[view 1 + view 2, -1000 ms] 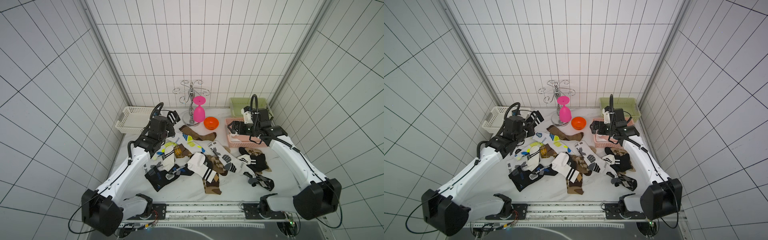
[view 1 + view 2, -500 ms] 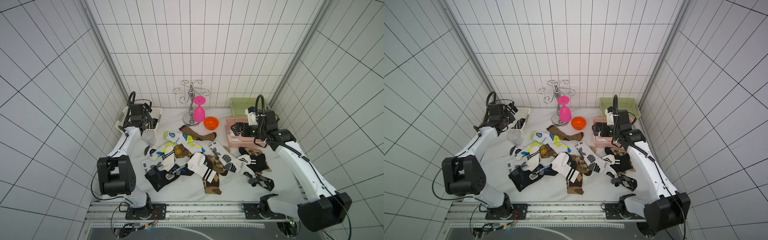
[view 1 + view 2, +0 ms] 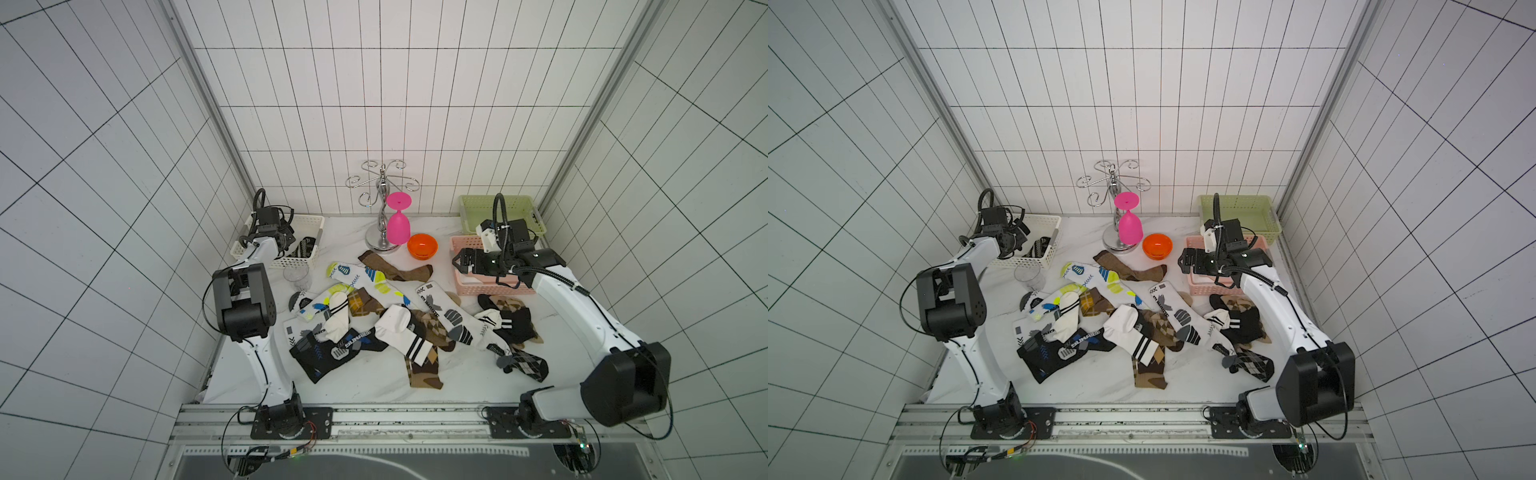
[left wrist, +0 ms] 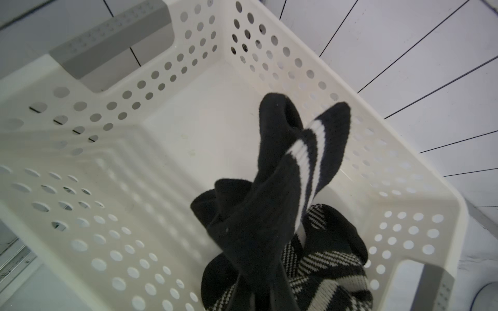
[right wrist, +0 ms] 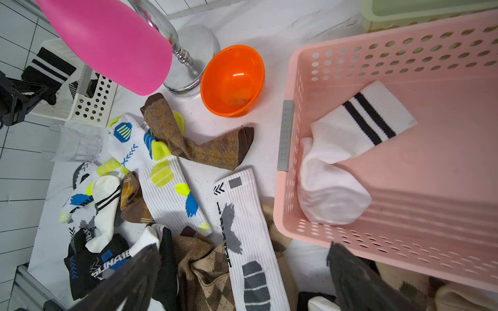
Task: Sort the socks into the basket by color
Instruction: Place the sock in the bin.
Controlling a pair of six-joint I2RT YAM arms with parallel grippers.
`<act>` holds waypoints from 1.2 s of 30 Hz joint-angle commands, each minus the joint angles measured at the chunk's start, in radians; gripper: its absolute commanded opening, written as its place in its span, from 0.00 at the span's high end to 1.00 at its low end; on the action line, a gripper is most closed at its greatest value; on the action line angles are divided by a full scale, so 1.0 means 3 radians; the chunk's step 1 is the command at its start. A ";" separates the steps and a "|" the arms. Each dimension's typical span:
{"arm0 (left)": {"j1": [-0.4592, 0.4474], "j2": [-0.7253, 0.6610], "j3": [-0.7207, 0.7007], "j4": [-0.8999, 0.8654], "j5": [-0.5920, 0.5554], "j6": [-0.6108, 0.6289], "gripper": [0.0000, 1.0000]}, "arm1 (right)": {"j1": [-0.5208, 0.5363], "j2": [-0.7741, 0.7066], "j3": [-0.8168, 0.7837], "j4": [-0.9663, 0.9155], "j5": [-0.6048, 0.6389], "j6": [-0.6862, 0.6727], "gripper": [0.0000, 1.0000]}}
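My left gripper (image 3: 286, 244) hangs over the white basket (image 3: 305, 217) at the back left, shut on a black sock with white stripes (image 4: 283, 167) that dangles into it. Under it in the basket lies a black-and-white patterned sock (image 4: 331, 258). My right gripper (image 5: 244, 277) stands open and empty above the left edge of the pink basket (image 5: 404, 237), which holds a white sock with two black stripes (image 5: 350, 150). Several socks, white, brown and black, lie heaped on the table (image 3: 395, 328).
An empty green basket (image 3: 498, 205) stands behind the pink one. A metal rack with a hanging pink glass (image 3: 398, 224) and an orange bowl (image 3: 422, 246) are at the back middle. A clear glass (image 3: 297, 276) stands just in front of the white basket.
My left arm has swung from above the sock pile to over the white basket, carrying the black striped sock. My right gripper has shifted slightly at the pink basket and stays open.
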 commanded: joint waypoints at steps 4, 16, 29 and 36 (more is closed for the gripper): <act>-0.0005 0.0130 0.0124 0.0046 0.0056 0.0017 0.88 | 0.0039 0.0243 0.0442 0.0032 -0.0168 -0.0093 0.01; -0.0046 -0.0003 0.0060 0.0187 0.0187 -0.0011 0.42 | 0.0192 0.0642 0.0646 -0.0074 -0.0269 -0.0286 0.02; -0.0505 -0.0902 -0.0133 0.0238 0.0215 0.0183 0.37 | 0.0599 0.0724 0.0395 -0.0118 -0.0240 -0.0261 0.26; -0.1165 -0.1364 -0.0427 0.0201 0.0371 0.0164 0.37 | 0.0644 0.0558 -0.0201 -0.0083 0.0273 -0.0046 0.20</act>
